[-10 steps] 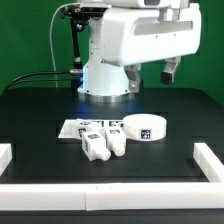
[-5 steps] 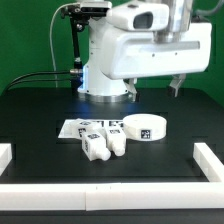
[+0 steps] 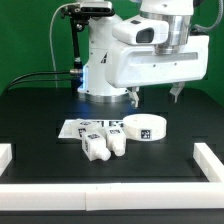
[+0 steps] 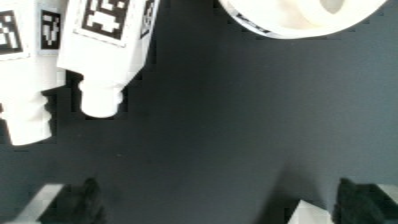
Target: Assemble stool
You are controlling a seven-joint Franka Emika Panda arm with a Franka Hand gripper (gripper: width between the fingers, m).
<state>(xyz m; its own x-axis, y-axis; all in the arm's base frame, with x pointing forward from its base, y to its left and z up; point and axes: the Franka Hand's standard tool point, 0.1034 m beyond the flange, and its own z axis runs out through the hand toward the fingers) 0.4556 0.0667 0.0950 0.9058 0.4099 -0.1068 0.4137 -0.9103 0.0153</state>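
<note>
White seat (image 3: 143, 127) and legs (image 3: 96, 147) lie loose mid-frame; we see nothing joined yet. Jaws wide open, empty.

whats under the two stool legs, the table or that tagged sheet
The legs have their narrow ends on the bare black table. In the exterior view they hide the marker board's near edge, so whether their tagged ends rest on it cannot be seen.

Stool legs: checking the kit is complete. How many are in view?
2. One leg lies nearest the exterior camera; the other leg lies beside it, next to the seat. More may be hidden behind them.
</note>
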